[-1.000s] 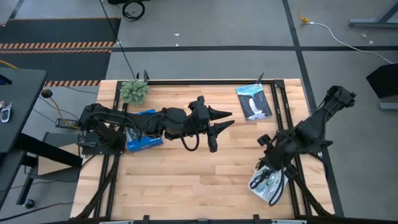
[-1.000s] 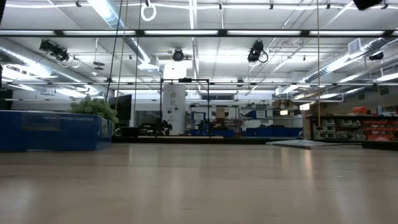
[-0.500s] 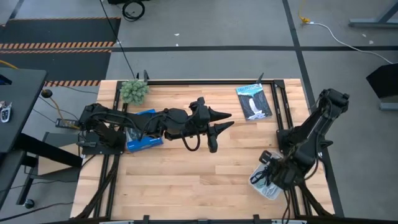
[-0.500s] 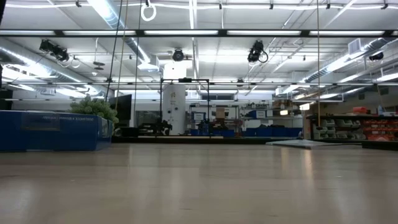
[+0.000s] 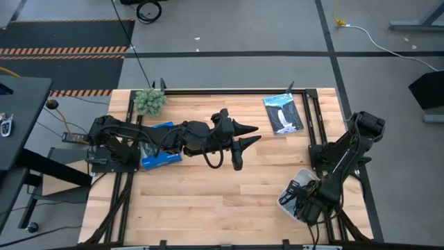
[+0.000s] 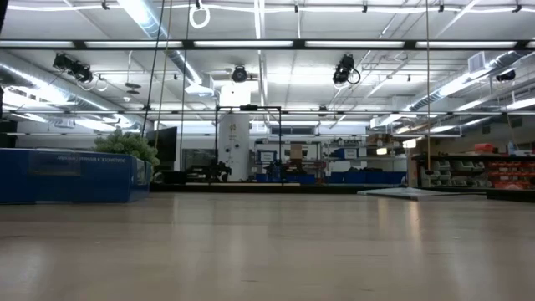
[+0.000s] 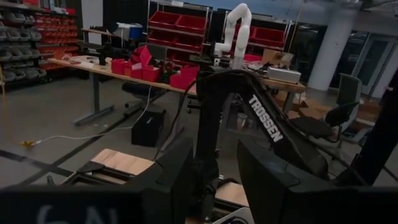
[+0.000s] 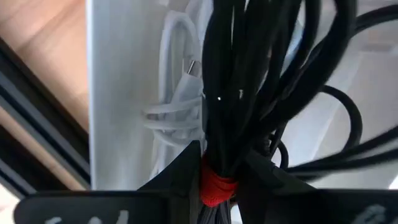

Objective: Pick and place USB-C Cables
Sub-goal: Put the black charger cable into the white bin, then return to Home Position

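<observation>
My right gripper [image 5: 305,199] is at the table's near right corner, pointing down into a white bin [image 5: 290,192]. It is shut on the black cable bundle with a red tie [image 8: 249,81]. In the right wrist view a white cable [image 8: 177,102] lies on the bin's floor and thin black loops [image 8: 348,124] spread beside the bundle. No silver-grey bundle shows. My left gripper [image 5: 251,135] hangs open over the table's middle and touches nothing. My right gripper pinches the black bundle between its two fingers [image 8: 180,171] right at the red tie [image 8: 214,183]. It comes from above, pointing down into the bin. The bundle's strands run on past the fingertips toward the bin's floor; whether they rest on it I cannot tell.
A blue box [image 5: 158,151] lies under the left arm near the table's left side, with a green tuft [image 5: 149,101] at the far left corner. A flat dark packet [image 5: 283,113] lies toward the far right. Black frame rails [image 5: 312,118] run along the table's sides.
My right arm has swung toward the table's near edge and folded in, bringing its gripper down over the white bin with the black bundle still in it.
</observation>
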### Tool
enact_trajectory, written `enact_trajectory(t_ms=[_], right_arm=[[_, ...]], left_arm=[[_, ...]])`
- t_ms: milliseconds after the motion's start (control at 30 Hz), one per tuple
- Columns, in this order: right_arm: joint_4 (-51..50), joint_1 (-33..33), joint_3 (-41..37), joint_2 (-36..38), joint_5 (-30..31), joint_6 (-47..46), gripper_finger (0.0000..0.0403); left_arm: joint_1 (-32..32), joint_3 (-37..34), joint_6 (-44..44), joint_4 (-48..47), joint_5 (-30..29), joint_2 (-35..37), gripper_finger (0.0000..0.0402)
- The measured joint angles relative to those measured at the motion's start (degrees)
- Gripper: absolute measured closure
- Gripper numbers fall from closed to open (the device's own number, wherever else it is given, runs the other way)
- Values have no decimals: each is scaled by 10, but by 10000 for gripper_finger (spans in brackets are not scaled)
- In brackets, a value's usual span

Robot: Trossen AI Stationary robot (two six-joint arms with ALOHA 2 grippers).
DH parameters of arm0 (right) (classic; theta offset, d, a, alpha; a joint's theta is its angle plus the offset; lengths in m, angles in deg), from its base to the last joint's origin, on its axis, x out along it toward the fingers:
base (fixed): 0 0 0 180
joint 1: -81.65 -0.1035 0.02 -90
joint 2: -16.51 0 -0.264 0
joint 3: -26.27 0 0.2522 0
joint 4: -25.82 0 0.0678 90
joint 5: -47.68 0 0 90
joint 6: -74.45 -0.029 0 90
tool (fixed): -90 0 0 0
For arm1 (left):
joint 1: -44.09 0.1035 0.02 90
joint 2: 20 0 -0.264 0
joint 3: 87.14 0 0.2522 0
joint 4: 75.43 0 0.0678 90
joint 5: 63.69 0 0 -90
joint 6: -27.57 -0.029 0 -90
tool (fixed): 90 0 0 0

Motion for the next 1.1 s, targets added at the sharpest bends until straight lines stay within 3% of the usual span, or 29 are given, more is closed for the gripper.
enact_trajectory(t_ms=[400, 633, 867, 1100], right_arm=[[95, 11, -20, -54, 16, -26, 313], [116, 16, -34, -62, 22, -62, 263], [65, 15, -9, -18, 14, -100, 207], [-17, 15, 43, 36, 17, -133, 177]], left_arm=[[0, 0, 17, 0, 0, 0, 267], [0, 0, 21, -4, 0, 0, 267], [0, 0, 21, -4, 0, 0, 267], [0, 0, 20, -4, 0, 0, 267]])
